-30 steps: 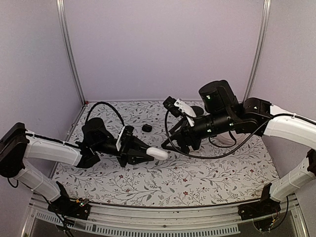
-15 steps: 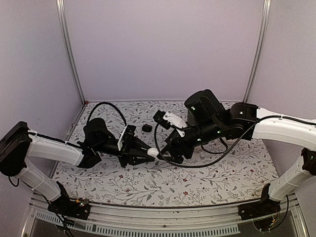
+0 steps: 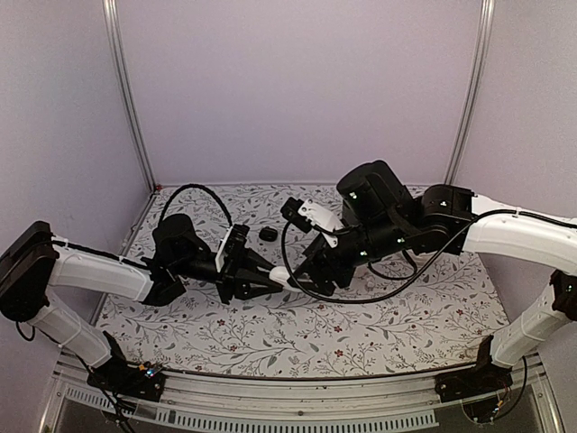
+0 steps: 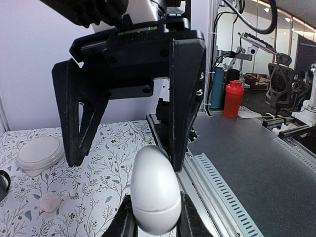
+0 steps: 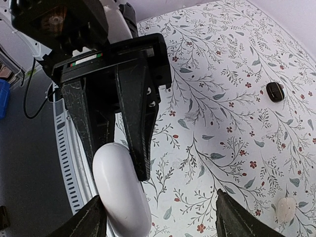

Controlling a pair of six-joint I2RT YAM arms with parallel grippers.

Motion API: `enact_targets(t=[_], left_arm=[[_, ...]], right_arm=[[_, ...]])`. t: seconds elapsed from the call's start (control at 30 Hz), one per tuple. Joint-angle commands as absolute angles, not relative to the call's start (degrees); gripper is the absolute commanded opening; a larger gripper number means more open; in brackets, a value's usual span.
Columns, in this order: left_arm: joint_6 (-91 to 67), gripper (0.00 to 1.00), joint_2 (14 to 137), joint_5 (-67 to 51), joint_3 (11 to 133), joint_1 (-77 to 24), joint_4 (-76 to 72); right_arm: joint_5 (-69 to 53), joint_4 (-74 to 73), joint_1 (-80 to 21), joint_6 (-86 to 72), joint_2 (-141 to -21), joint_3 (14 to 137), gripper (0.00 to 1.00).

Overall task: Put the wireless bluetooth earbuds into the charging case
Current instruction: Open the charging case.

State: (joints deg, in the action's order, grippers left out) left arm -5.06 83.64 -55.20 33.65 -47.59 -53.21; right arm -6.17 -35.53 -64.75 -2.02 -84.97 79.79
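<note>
Top view: the left gripper (image 3: 270,278) pinches the white case (image 3: 282,276) and holds it out above the middle of the table (image 3: 388,316). The right gripper (image 3: 305,276) faces it head-on, fingers spread about the case's free end. A small black piece (image 3: 268,234) lies on the table behind them; I cannot tell what it is.

Left wrist view: the case stands between this gripper's own fingers, which press in on its lower part. Its seam looks closed. The right gripper's fingers hang open in front, one to each side of the case top. The finger nearer the table edge is just beside the case or touching it; I cannot tell which. A pale earbud (image 4: 51,201) lies on the table near a round white dish (image 4: 39,154).

Right wrist view: this gripper's fingers stand wide apart with nothing clamped, and the case is just beside one of them. The pale earbud shows on the table low in the corner.

Judged from this, the task is at an early stage. The case is lifted and offered, but its lid is not yet open and no earbud is in it. Opening the case, picking up the earbuds and seating them all remain, and only one earbud can be made out
</note>
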Motion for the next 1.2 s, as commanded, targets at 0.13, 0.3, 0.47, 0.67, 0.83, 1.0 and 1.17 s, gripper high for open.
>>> enact_targets(t=[0.13,0.3,0.47,0.67,0.83,1.0,1.17], left_arm=[[-5.36,0.00,83.70,-58.52,34.63,-47.80,-54.60],[-5.35,0.00,83.77,-58.62,34.59,-47.80,-54.49],[-5.45,0.00,83.72,-58.71,34.54,-47.77,-54.49],[-5.45,0.00,83.75,-58.24,34.43,-47.80,-54.92],[-5.28,0.00,84.26,-57.18,34.41,-47.75,-54.93],[-4.20,0.00,84.04,-54.53,33.54,-47.73,-55.80],[-2.66,0.00,84.31,-53.59,32.74,-47.80,-57.90]], right_arm=[[-2.12,-34.91,-63.02,-3.33,-83.40,81.07,0.75],[-1.72,-35.15,-62.92,-3.36,-83.23,81.01,0.74],[-1.25,-35.03,-62.88,-3.35,-82.80,80.95,0.72],[-2.98,-35.05,-62.89,-3.17,-83.08,81.15,0.70],[-6.41,-34.47,-62.92,-2.86,-82.79,81.15,0.70],[-9.41,-34.29,-62.93,-2.99,-82.71,81.29,0.71],[-11.50,-33.75,-62.93,-3.51,-82.67,81.17,0.70]])
